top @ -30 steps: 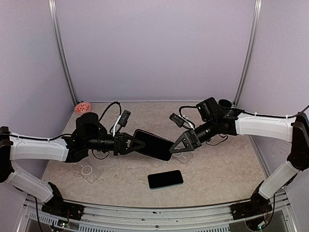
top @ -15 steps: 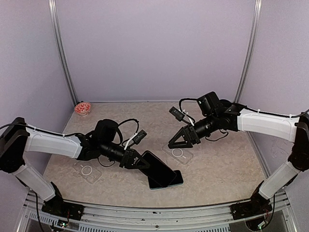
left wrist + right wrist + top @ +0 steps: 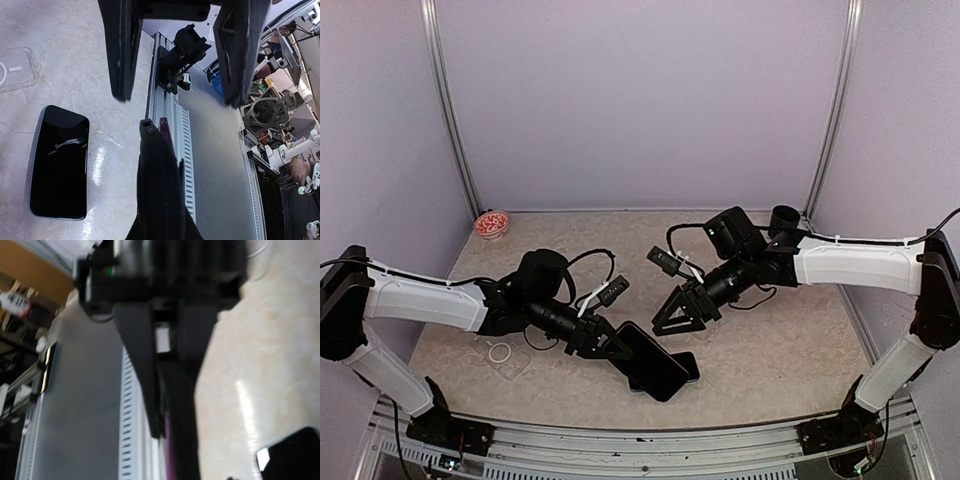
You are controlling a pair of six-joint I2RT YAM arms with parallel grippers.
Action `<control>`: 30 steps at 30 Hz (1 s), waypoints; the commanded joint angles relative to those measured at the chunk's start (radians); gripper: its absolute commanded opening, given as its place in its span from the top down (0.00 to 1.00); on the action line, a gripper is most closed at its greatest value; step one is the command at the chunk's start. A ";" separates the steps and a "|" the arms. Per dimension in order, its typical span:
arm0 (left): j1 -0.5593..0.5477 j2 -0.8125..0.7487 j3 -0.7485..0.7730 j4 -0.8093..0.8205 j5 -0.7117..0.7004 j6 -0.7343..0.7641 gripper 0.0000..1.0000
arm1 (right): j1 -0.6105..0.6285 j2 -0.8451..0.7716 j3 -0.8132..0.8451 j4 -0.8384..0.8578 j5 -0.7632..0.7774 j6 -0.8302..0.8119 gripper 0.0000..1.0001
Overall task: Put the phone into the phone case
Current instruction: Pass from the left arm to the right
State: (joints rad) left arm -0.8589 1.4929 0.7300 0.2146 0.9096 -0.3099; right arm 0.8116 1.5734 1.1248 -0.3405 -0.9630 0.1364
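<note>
My left gripper [image 3: 620, 343] is shut on one end of a black phone with a purple edge [image 3: 653, 364], holding it tilted well above the table near the front rail. In the left wrist view that phone [image 3: 152, 165] shows edge-on. Partly under its far end, a second black phone with a teal rim [image 3: 691, 366] lies flat, screen up [image 3: 57, 162]. A clear phone case [image 3: 15, 70] lies beyond it, mostly covered in the top view by my right gripper [image 3: 672, 315]. That gripper hangs open above it, holding nothing. The right wrist view is blurred.
A second clear case [image 3: 503, 355] lies at the left, beside my left forearm. A small red-and-white dish [image 3: 492, 222] sits in the far left corner. The metal front rail [image 3: 640, 440] runs close in front of the held phone. Purple walls close in the table.
A second ago both grippers met at the black phone in mid-air. The right has come off it and shifted left; the left has carried it down toward the front rail, over the lying phone.
</note>
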 commanded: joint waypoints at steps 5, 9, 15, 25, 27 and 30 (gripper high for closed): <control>-0.014 -0.064 0.033 0.016 0.036 0.023 1.00 | 0.088 0.047 -0.030 0.057 -0.020 0.014 0.51; -0.022 -0.077 0.026 0.015 0.036 0.023 1.00 | 0.095 0.059 -0.033 0.063 -0.024 0.021 0.58; -0.029 -0.077 0.018 0.019 0.026 0.022 1.00 | 0.115 0.076 -0.016 0.071 -0.026 0.029 0.70; -0.038 -0.064 0.017 0.023 0.031 0.020 1.00 | 0.119 0.094 0.018 0.056 -0.030 0.020 0.87; -0.040 -0.062 0.016 0.023 0.029 0.020 1.00 | 0.118 0.095 0.021 0.057 -0.037 0.020 0.96; -0.039 -0.061 0.014 0.022 0.018 0.023 1.00 | 0.118 0.098 0.024 0.060 -0.044 0.024 1.00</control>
State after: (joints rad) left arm -0.8871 1.4448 0.7300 0.1772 0.9104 -0.3141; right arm 0.9203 1.6539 1.1149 -0.2958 -0.9794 0.1497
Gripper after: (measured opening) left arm 0.115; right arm 0.103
